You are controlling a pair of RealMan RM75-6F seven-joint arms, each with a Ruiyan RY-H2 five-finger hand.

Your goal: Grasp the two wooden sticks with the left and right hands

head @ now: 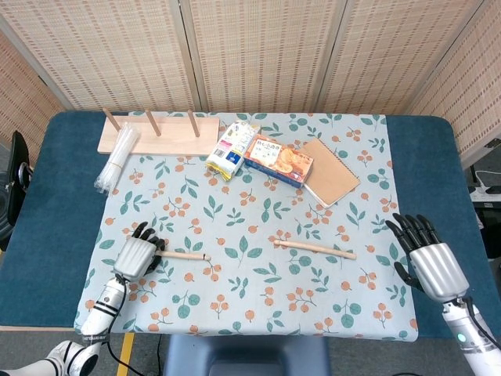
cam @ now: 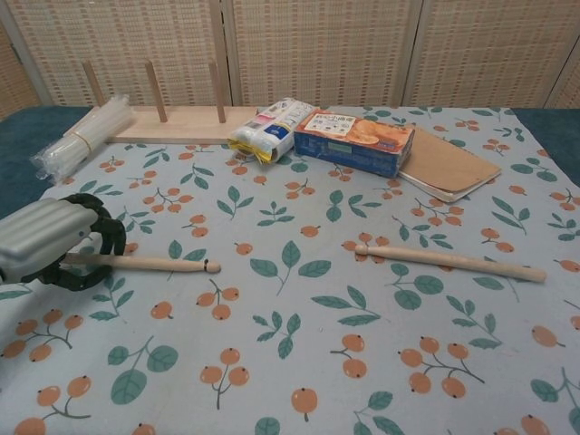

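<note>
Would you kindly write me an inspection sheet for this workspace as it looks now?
Surface: blue table under a leaf-and-berry cloth.
Job's things: left stick gripped at one end; right stick lying free on the cloth.
Clutter: peg board, bag of clear straws, snack packet, biscuit box, brown notebook.
Hands: left hand has its fingers curled around the left stick; right hand is spread, holds nothing, apart from the right stick.
Cables: some at the right edge, beyond the table.
Surroundings: woven screen panels behind.
</note>
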